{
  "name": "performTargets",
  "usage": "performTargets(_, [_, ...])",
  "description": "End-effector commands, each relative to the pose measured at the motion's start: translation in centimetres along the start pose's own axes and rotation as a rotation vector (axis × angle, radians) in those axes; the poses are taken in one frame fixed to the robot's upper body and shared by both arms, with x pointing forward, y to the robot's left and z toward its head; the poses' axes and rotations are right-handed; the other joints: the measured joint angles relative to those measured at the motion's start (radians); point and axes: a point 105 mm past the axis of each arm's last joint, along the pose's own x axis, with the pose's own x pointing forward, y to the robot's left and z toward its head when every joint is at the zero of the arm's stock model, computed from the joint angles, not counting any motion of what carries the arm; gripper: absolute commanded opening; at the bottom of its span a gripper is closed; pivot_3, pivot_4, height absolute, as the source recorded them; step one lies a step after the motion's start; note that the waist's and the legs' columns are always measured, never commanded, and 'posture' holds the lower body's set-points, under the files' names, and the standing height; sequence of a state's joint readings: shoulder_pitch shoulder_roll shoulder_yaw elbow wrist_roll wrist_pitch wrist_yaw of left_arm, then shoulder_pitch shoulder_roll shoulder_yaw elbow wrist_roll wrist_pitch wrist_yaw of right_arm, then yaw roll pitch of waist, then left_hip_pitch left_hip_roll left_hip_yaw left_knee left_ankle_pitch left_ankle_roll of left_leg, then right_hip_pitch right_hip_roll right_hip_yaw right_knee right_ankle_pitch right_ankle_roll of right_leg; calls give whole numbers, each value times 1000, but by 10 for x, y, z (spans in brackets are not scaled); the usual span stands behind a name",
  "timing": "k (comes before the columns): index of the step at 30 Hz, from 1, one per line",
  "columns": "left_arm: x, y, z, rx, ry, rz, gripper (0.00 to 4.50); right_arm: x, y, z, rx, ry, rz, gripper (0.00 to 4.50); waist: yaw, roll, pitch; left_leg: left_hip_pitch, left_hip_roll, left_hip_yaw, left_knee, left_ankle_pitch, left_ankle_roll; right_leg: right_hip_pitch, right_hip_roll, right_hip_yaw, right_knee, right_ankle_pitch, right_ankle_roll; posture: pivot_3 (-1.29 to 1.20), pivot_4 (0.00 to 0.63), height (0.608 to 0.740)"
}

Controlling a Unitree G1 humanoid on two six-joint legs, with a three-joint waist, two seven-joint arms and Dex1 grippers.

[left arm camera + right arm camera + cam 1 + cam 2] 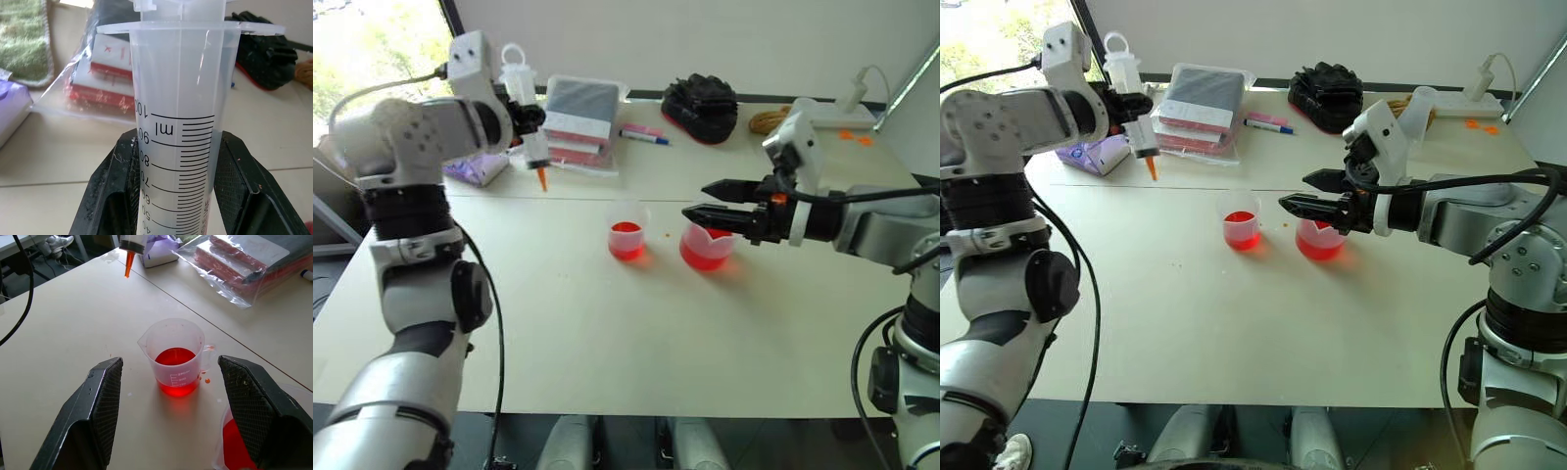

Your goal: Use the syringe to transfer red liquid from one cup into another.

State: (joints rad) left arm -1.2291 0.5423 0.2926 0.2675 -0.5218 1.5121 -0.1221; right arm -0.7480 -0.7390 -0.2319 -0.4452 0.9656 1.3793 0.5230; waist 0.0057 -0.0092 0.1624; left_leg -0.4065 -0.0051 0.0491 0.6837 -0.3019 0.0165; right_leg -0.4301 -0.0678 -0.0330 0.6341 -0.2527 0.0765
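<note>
Left wrist view: clear, graduated syringe clamped upright.

Left gripper raised, jaws clamped; right gripper level, jaws spread.

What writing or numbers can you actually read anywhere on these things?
"100", "90", "80", "70", "60", "50", "40" and "ml": printed upside down on the syringe barrel, beside the scale marks.
Graduation numbers on the spouted beaker: too small to read.
Red-and-white packs in the plastic bag: print too blurred.
</note>
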Motion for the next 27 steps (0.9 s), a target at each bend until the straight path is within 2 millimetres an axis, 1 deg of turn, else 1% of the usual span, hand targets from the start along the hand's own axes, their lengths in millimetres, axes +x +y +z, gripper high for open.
performTargets(1, [-9,-9,-19,118,146,-59,1551,-2,1,8,-36,-26,5,3212,1,0,0,0,0,0,0,0,0,0,0,0,0,0,0,0,150,740])
performTargets(2, [-9,-7,-26,139,188,-63,1551,-2,0,8,-36,-25,6,3212,2,0,0,0,0,0,0,0,0,0,0,0,0,0,0,0,150,740])
performTargets(4, [-3,-1,-41,152,276,-39,1551,-1,-1,8,-35,-26,6,3212,4,0,0,0,0,0,0,0,-1,0,-1,0,0,0,0,0,150,740])
performTargets(6, [2,0,-56,176,375,-29,1551,1,-2,7,-36,-24,7,3212,5,0,0,0,0,-1,0,0,-1,0,-3,0,0,0,0,0,150,740])
performTargets(8, [7,-1,-64,188,443,-21,1551,2,-2,7,-39,-24,5,3212,5,0,0,0,-1,-1,0,0,-1,0,-4,0,0,0,0,0,150,740])
performTargets(9, [9,-2,-64,181,440,-16,1551,2,-3,7,-41,-24,2,3212,4,0,0,0,-1,-1,0,0,-1,-1,-4,0,0,0,0,0,150,740])
performTargets(11, [14,-9,-71,168,505,-43,1551,0,-4,7,-43,-23,-9,3212,5,0,0,-1,-1,-1,0,0,-1,-2,-4,0,0,0,0,0,150,740])
performTargets(15, [31,-12,-70,92,529,45,1551,-4,-7,7,-44,-22,-32,3212,7,0,0,-2,-1,0,0,0,0,-3,-4,0,0,0,0,0,150,740])
performTargets(18, [39,-22,-75,51,584,55,1551,-7,-7,6,-42,-21,-44,3212,6,0,0,-2,-1,0,0,-2,3,-3,-4,0,0,0,0,0,150,740])
performTargets(20, [44,-25,-83,44,637,114,1551,-9,-7,5,-41,-18,-55,3212,7,0,0,-2,-1,0,0,-2,3,-3,-4,0,0,0,0,0,150,740])
performTargets(22, [47,-26,-86,17,661,160,1551,-11,-7,5,-41,-17,-62,3212,6,-1,0,-2,-2,1,0,-2,3,-3,-4,0,1,0,0,0,150,740])
performTargets(27, [50,-28,-98,-46,716,200,1551,-13,-7,4,-40,-16,-77,3212,2,-1,0,-2,-2,1,0,-1,2,-4,-3,0,2,0,0,0,150,740])
